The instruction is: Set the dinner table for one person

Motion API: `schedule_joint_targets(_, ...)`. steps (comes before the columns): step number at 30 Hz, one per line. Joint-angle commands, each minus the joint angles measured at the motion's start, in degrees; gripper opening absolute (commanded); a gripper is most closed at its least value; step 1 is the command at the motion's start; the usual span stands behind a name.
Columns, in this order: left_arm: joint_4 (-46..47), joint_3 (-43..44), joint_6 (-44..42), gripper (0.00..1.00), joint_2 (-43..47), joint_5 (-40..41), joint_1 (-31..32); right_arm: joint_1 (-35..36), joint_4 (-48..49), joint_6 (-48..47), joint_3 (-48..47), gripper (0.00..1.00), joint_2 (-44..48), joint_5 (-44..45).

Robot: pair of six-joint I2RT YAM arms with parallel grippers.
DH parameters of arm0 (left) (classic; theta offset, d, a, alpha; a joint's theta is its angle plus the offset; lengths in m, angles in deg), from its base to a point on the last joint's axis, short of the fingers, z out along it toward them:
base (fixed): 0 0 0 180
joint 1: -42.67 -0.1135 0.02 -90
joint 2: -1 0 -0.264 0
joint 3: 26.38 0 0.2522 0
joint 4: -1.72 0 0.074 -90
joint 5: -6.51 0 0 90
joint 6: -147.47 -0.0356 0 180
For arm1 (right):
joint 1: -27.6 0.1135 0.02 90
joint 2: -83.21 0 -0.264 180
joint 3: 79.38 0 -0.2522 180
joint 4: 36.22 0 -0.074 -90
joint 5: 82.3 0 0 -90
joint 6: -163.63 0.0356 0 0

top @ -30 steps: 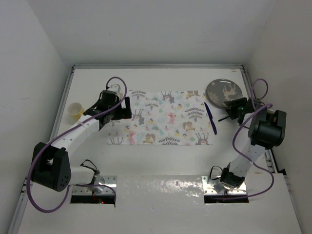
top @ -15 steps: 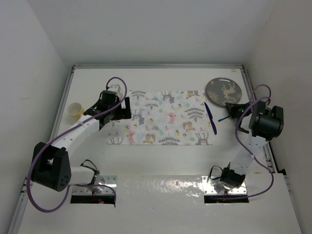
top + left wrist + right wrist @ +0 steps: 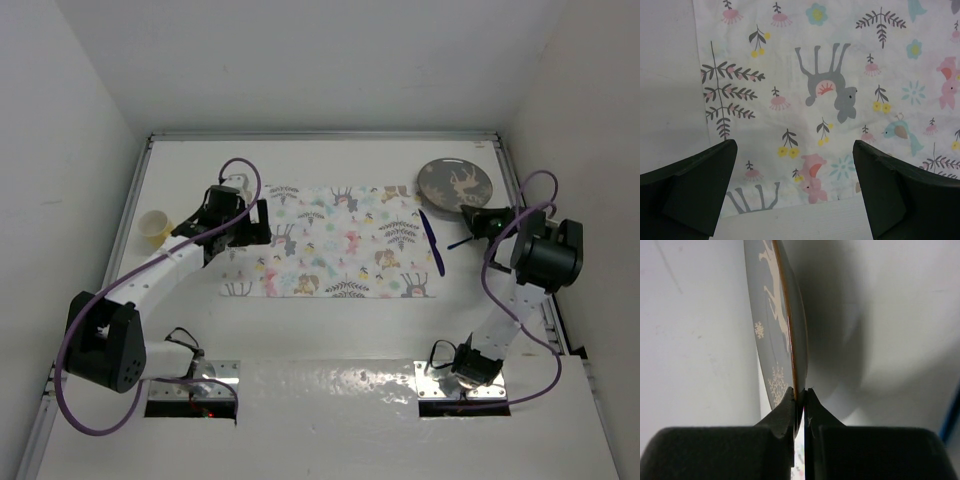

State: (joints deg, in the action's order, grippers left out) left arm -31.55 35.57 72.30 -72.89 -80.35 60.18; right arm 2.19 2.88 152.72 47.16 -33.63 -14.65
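The dinner table (image 3: pixel 330 330) is a broad, flat, matte white rectangle with thin silver rails along its edges. Plain white walls close it in at 9, 12 and 3 o'clock. At its middle lies a thin rectangular placemat (image 3: pixel 335 240), slightly creased and printed with grey deer, pink blossoms and dark leafy sprigs.

Toward 2 o'clock sits a round dark grey plate (image 3: pixel 455 184) with a pale deer and snowflakes and a fine coppery rim. The right gripper (image 3: pixel 800 395) has its black fingers pressed together on that rim, at the plate's near edge.

The left gripper (image 3: pixel 794 145) has its jaws spread wide over the placemat's 9 o'clock edge, with nothing between them.

A slender blue utensil (image 3: pixel 431 243) lies along the placemat's 3 o'clock edge. A small, pale yellow round cup (image 3: pixel 153 227) stands on bare tabletop at 9 o'clock.
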Motion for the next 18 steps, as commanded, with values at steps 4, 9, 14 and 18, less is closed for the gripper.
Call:
schedule_joint_targets(4,2.1,1.0,-0.2,1.0,2.1,-1.9,-0.6,1.1,11.7,2.3,-1.3,0.0,12.1,-9.6)
schedule_joint_targets(9,1.3,1.7,-0.1,1.0,3.2,-1.2,-0.5,5.1,7.1,0.8,1.6,0.0,18.3,-13.8)
schedule_joint_targets(14,-0.3,2.6,0.8,1.0,4.5,-0.6,-0.6,12.5,1.6,-1.4,4.7,0.0,24.6,-15.9)
schedule_joint_targets(18,-1.9,2.3,1.7,1.0,6.0,0.1,-0.5,18.2,-1.9,-4.2,8.0,0.0,27.6,-15.8)
